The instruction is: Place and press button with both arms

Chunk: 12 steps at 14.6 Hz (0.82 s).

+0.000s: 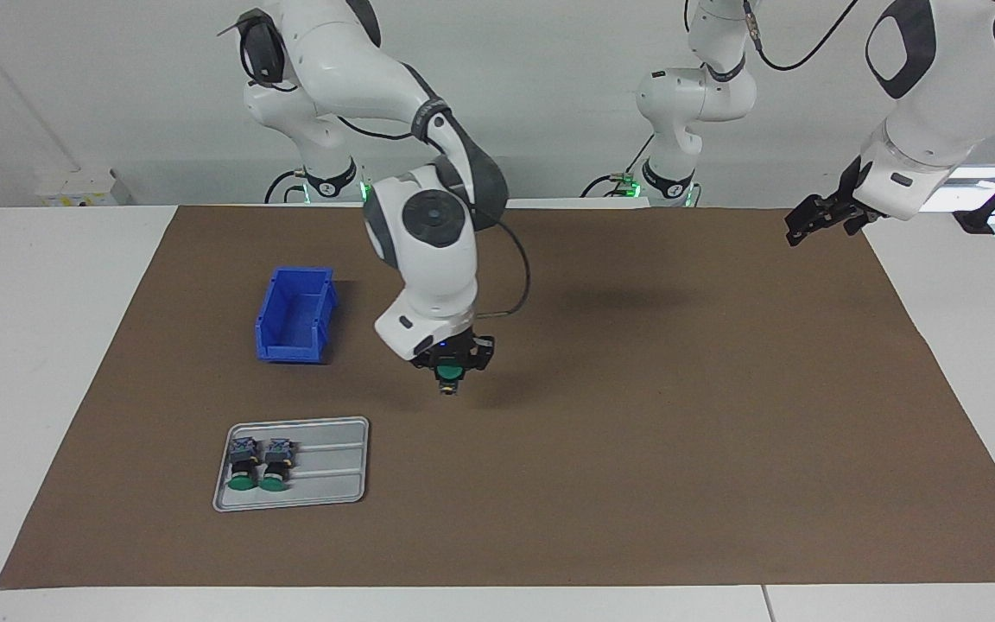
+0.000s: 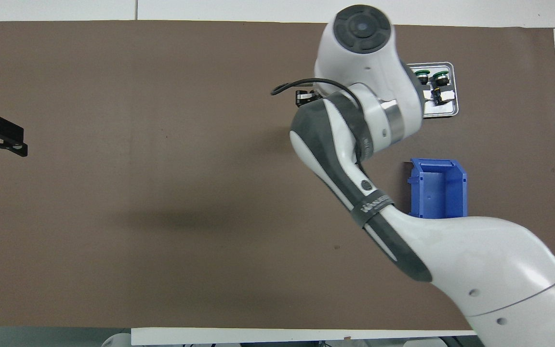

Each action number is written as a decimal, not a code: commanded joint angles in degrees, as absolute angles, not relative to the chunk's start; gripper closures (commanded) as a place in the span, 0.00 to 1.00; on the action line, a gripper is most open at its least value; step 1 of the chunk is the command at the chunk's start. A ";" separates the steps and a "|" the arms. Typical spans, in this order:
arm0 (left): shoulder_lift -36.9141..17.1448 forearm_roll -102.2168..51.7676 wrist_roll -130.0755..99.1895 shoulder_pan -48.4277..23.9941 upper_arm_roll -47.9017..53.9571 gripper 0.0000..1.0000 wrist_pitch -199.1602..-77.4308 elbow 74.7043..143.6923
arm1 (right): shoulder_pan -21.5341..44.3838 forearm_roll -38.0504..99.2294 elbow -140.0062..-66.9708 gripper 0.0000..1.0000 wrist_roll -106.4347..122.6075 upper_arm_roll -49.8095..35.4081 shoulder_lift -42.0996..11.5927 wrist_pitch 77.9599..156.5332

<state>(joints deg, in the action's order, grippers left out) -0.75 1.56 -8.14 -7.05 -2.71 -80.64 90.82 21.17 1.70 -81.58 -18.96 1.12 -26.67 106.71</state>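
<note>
Right end effector (image 1: 448, 377) closed on a button (image 1: 449, 372) — green cap facing the camera across the table, long axis roughly level, raised over bare brown mat (image 1: 636, 432) near the tabletop's middle. Setting it down means going straight down; room all round. Left end effector (image 1: 817, 220) open, waiting high at its own end. Two more buttons (image 1: 257, 466) lie on the tray (image 1: 338, 471); bin (image 1: 294, 315) just beside.

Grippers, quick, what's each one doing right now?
Right gripper: shut on a green button, over the mat.
Left gripper: open, empty, waiting.
</note>
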 commanded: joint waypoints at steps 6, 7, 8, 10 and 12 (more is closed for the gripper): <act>-0.44 1.49 -8.26 -6.50 -2.99 0.00 -80.51 90.62 | 13.19 3.96 -87.98 1.00 -3.16 0.26 -23.55 105.57; -0.44 1.49 -8.44 -6.50 -2.99 0.00 -80.33 90.62 | 12.31 4.04 -88.15 1.00 -3.16 0.26 -23.29 104.34; -0.44 1.49 -8.52 -6.68 -3.08 0.00 -80.33 90.62 | 11.17 4.04 -88.94 1.00 -3.08 0.26 -22.16 102.50; -0.35 1.49 -8.44 -6.33 -3.34 0.00 -80.33 90.62 | 10.72 4.04 -94.89 1.00 -2.90 0.26 -16.81 102.74; -0.35 1.49 -8.53 -6.42 -3.52 0.00 -80.33 90.53 | 10.11 3.96 -103.23 1.00 -2.55 0.35 -10.58 105.10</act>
<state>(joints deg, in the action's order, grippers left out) -0.71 1.56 -8.14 -6.44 -3.13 -80.64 90.82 11.18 3.71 -92.15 -3.89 1.11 -19.37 102.29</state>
